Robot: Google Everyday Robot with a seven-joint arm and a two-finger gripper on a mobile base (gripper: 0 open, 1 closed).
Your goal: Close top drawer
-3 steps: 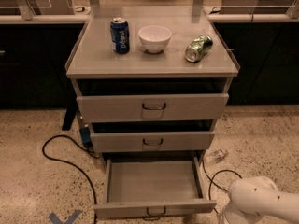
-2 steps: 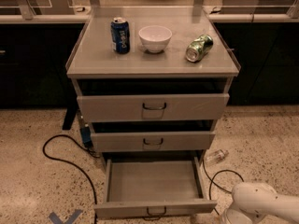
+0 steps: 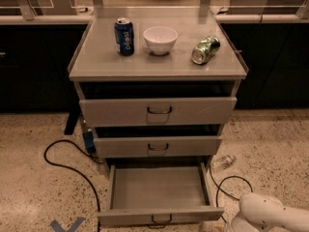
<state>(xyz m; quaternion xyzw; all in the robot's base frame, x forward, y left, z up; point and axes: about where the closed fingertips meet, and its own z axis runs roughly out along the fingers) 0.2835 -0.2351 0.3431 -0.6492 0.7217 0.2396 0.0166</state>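
The bottom drawer (image 3: 158, 215) is the lowest of the grey cabinet's three drawers. It stands pulled far out, and its long flat tray (image 3: 157, 186) is bare. Its small dark wire handle (image 3: 160, 220) sits on the low front near the bottom edge of the view. Only a white rounded part of my arm (image 3: 264, 215) shows, at the bottom right, just right of the drawer's front corner. My gripper itself is out of view.
The middle drawer (image 3: 157, 146) and uppermost drawer (image 3: 158, 111) are each slightly open. On the cabinet top (image 3: 96, 62) stand a blue can (image 3: 124, 36) and a white bowl (image 3: 160, 39), and a green can (image 3: 205, 49) lies on its side. Black cables (image 3: 63, 161) and a small bottle (image 3: 223, 162) lie on the floor.
The white arm has sunk slightly lower at the bottom right. The drawers and the things on the cabinet top have not moved.
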